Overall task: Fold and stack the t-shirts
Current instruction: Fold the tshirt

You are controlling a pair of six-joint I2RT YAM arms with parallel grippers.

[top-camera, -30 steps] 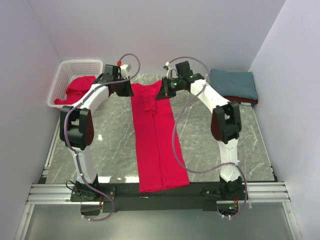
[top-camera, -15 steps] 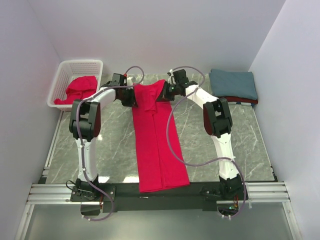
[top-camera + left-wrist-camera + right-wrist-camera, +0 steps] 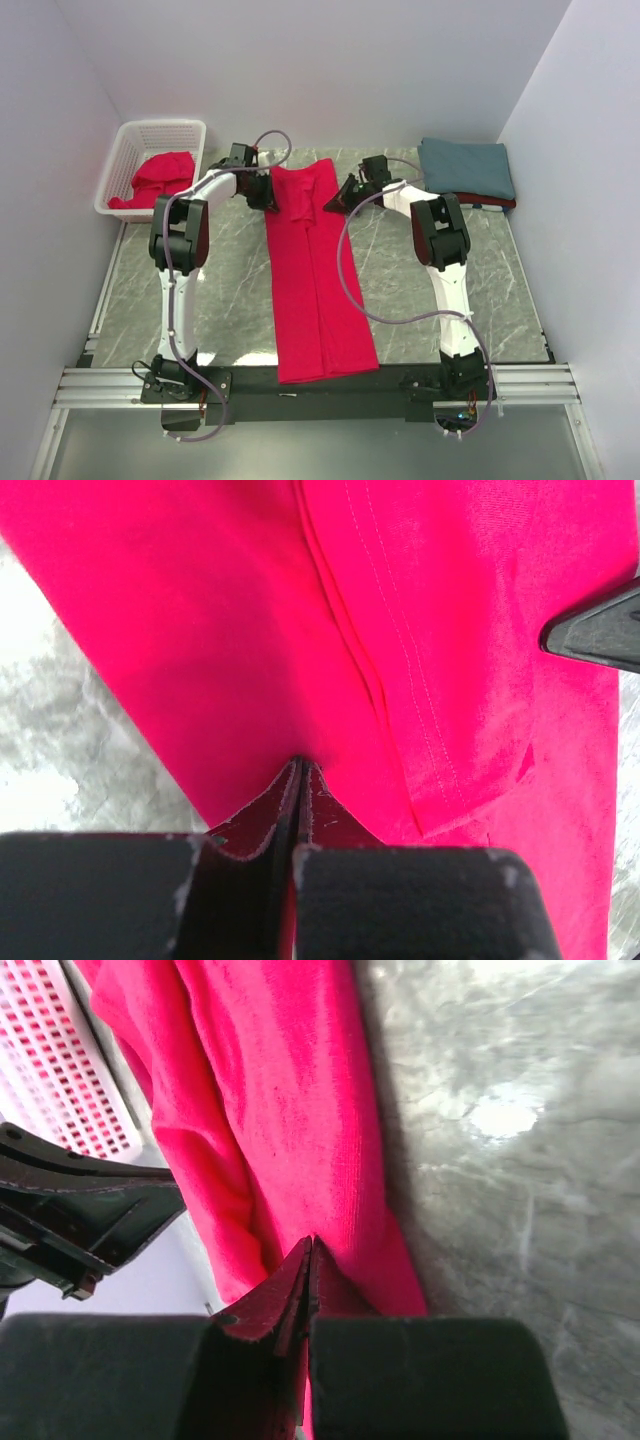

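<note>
A bright red t-shirt, folded into a long strip, lies down the middle of the marble table. My left gripper is shut on the far left edge of this t-shirt. My right gripper is shut on its far right edge. In both wrist views the jaws are pressed together with red cloth pinched at the tips. A folded slate teal t-shirt rests on a darker red one at the back right. Another red t-shirt lies crumpled in the basket.
The white lattice basket stands at the back left corner, also seen in the right wrist view. Walls close in at the left, back and right. The shirt's near end hangs over the table's front edge.
Both arms have stretched forward and come down to the shirt's far end. The grippers now pinch its two far edges, and that end looks about as wide as before.
</note>
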